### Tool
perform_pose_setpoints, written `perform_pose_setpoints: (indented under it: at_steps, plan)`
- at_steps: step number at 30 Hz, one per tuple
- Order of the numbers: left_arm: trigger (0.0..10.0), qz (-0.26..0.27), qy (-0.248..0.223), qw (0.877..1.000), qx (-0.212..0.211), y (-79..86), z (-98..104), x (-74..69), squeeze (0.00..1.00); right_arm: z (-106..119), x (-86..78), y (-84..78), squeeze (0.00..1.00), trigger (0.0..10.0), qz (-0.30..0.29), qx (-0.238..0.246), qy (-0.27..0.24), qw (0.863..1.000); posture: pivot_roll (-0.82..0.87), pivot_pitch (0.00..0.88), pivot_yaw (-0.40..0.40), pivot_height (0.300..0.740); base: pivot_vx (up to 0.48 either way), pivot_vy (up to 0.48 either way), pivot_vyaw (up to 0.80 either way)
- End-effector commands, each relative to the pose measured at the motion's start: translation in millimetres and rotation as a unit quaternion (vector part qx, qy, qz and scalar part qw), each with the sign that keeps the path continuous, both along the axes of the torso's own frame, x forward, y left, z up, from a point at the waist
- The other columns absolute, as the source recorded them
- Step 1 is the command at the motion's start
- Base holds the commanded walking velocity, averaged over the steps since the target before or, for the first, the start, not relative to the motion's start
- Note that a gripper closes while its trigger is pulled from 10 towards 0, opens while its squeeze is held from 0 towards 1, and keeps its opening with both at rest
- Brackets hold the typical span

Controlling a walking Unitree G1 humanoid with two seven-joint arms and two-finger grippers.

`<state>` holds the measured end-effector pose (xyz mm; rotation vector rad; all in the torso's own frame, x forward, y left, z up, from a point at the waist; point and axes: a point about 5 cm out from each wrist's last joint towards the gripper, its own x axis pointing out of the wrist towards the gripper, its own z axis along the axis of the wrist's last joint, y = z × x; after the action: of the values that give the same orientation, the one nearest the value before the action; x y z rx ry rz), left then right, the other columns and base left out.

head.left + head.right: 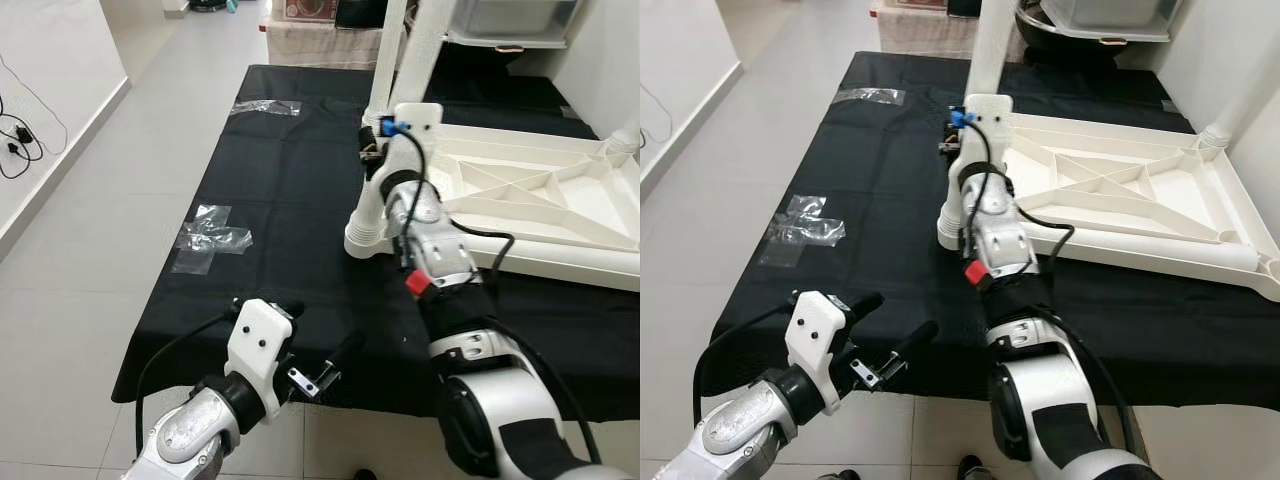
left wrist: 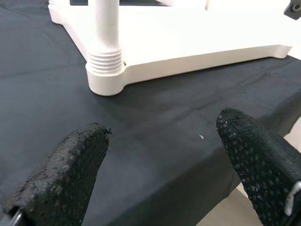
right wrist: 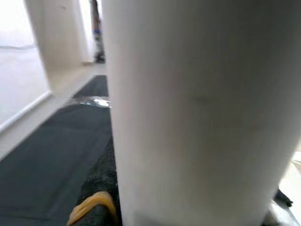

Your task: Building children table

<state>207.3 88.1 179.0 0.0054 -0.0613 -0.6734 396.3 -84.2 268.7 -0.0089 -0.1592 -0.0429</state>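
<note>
Left eye view. A black cloth [image 1: 290, 190] covers a table across the middle of the frame. The white tabletop [image 1: 540, 205] lies upside down at right centre, ribs up. One white leg [image 1: 385, 130] stands upright in its near corner socket, centre of frame, and runs off the top edge. My right arm reaches up from lower right; my right gripper [image 1: 375, 140] is at the leg, just above the socket. I cannot tell from here whether its fingers are clenched. My left gripper [image 1: 320, 345] hangs at lower centre over the cloth's near edge, fingers spread, grasping nothing. A cross of clear tape lies on the cloth at left centre; a strip of tape lies at upper left.

Right eye view. Same scene. The leg sits upper centre, the tabletop fills the right half, and another leg [image 1: 1235, 100] rises at the upper right corner.

Left wrist view. My two black fingers [image 2: 61, 183] sit at lower left and lower right, wide apart, with bare cloth between them. The leg's ribbed socket [image 2: 106, 70] stands at upper left, well apart from my fingers. The tabletop's edge runs along the top.

Right wrist view. The leg [image 3: 197, 113] takes up the centre and right, very close. A black finger pad [image 3: 101, 188] with a yellow band shows at lower left, against the leg. Cloth lies at left.
</note>
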Motion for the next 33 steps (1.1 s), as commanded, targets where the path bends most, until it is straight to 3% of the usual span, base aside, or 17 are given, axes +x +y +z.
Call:
perform_pose_setpoints:
  at_steps: [1, 8, 10, 14, 16, 17, 21, 24, 25, 26, 29, 32, 33]
  plan:
    - [10.0, 0.001, 0.003, 1.000, 0.009, 2.5, -3, 0.6, 0.00, -57, 1.3, -5.4, 0.00, 10.0, -0.057, -0.008, 0.131, 0.990, 0.12, 0.223, -0.044, 0.740, 0.000, 0.000, 0.00]
    - [10.0, 0.008, -0.002, 1.000, 0.010, 6.2, -1, 3.7, 0.00, -57, 0.7, -6.0, 0.00, 10.0, -0.145, 0.024, 0.145, 0.978, 0.13, 0.224, -0.046, 0.740, 0.000, 0.000, 0.00]
    - [10.0, 0.008, -0.002, 1.000, 0.010, 6.2, -1, 3.7, 0.00, -57, 0.7, -6.0, 0.00, 10.0, -0.145, 0.024, 0.145, 0.978, 0.13, 0.224, -0.046, 0.740, 0.000, 0.000, 0.00]
    - [10.0, 0.010, -0.004, 1.000, 0.012, 7.4, -1, 4.7, 0.00, -58, -0.9, -12.6, 0.00, 10.0, -0.208, 0.032, 0.148, 0.966, 0.13, 0.226, -0.048, 0.740, 0.000, 0.000, 0.00]
    - [10.0, 0.013, -0.007, 1.000, 0.017, 10.8, -1, 7.8, 0.00, -58, -3.5, -18.7, 0.00, 10.0, -0.264, 0.057, 0.141, 0.952, 0.13, 0.229, -0.049, 0.740, 0.000, 0.000, 0.00]
    - [10.0, 0.013, -0.007, 1.000, 0.017, 10.8, -1, 7.8, 0.00, -58, -3.5, -18.7, 0.00, 10.0, -0.264, 0.057, 0.141, 0.952, 0.13, 0.229, -0.049, 0.740, 0.000, 0.000, 0.00]
    - [10.0, 0.022, -0.015, 0.999, 0.025, 17.6, 2, 15.0, 0.00, -58, -9.1, -24.7, 0.00, 10.0, -0.340, 0.077, 0.127, 0.929, 0.13, 0.232, -0.050, 0.740, 0.000, 0.000, 0.00]
    - [10.0, 0.024, -0.017, 0.999, 0.027, 18.7, 2, 16.1, 0.00, -58, -10.0, -25.1, 0.00, 10.0, -0.351, 0.080, 0.122, 0.925, 0.13, 0.232, -0.050, 0.740, 0.000, 0.000, 0.00]
    - [10.0, 0.026, -0.020, 0.999, 0.030, 20.9, 3, 18.4, 0.00, -58, -12.2, -26.5, 0.00, 10.0, -0.380, 0.089, 0.114, 0.913, 0.14, 0.234, -0.050, 0.740, 0.000, 0.000, 0.00]
    - [10.0, 0.026, -0.020, 0.999, 0.030, 20.9, 3, 18.4, 0.00, -58, -12.2, -26.5, 0.00, 10.0, -0.380, 0.089, 0.114, 0.913, 0.14, 0.234, -0.050, 0.740, 0.000, 0.000, 0.00]
    - [10.0, 0.031, -0.025, 0.999, 0.034, 24.7, 5, 22.1, 0.00, -52, -18.0, -26.0, 0.00, 10.0, -0.449, 0.102, 0.091, 0.883, 0.14, 0.233, -0.053, 0.740, 0.000, 0.000, 0.00]
    - [10.0, 0.031, -0.026, 0.999, 0.034, 24.7, 5, 22.0, 0.00, -52, -18.7, -23.8, 0.00, 10.0, -0.454, 0.109, 0.091, 0.880, 0.15, 0.237, -0.053, 0.740, 0.000, 0.000, 0.00]
    - [10.0, 0.031, -0.026, 0.999, 0.034, 24.4, 5, 22.0, 0.00, -52, -20.4, -22.1, 0.00, 10.0, -0.472, 0.111, 0.095, 0.869, 0.16, 0.238, -0.058, 0.740, 0.000, 0.000, 0.00]
